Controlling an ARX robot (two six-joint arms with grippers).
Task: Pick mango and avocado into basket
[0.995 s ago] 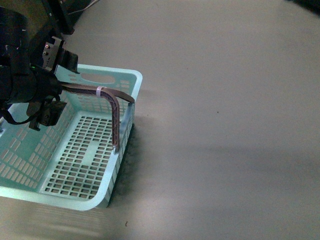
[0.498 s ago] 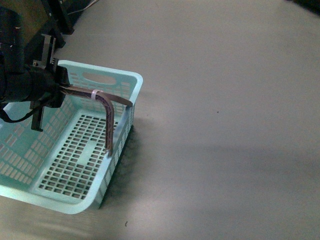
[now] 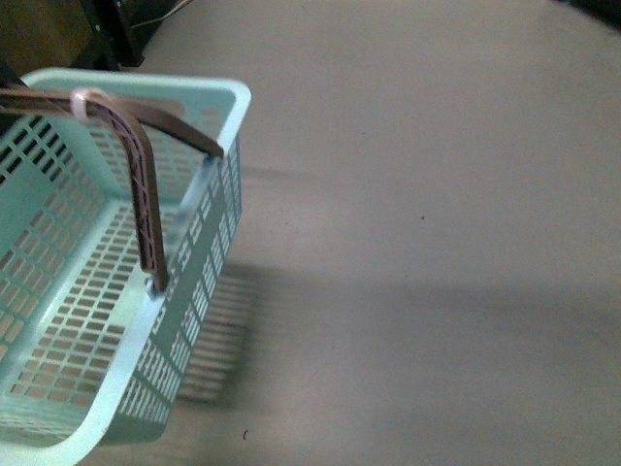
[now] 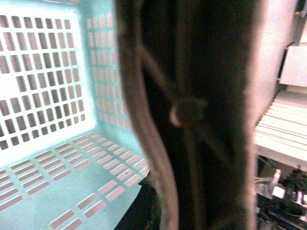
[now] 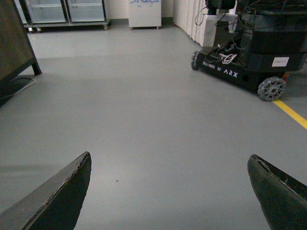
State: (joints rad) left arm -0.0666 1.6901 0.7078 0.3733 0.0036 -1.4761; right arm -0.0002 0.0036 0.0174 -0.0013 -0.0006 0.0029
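The light blue slotted basket (image 3: pixel 209 243) hangs tilted above the grey floor, its shadow on the floor beneath it. Its brownish-pink handle (image 3: pixel 146 214) is swung up and runs out of the front view at the left edge. In the left wrist view that handle (image 4: pixel 192 110) fills the middle of the picture as a dark blurred bar, with the basket's inner wall (image 4: pixel 43 72) behind it. My left gripper is shut on the handle; its fingers do not show distinctly. My right gripper (image 5: pixel 169 158) is open over bare floor. The basket holds nothing. Mango and avocado are out of view.
A black ARX wheeled base (image 5: pixel 240 57) stands ahead on the right beside a yellow floor line (image 5: pixel 290 112). A dark cabinet (image 5: pixel 14 48) is on the left, glass-door fridges (image 5: pixel 64 12) at the back. White shelving (image 4: pixel 283 120) shows past the handle.
The basket has risen off the floor and come closer to the camera, tilting as it went. My left arm has left the front view at the left, and the handle now stands steeper.
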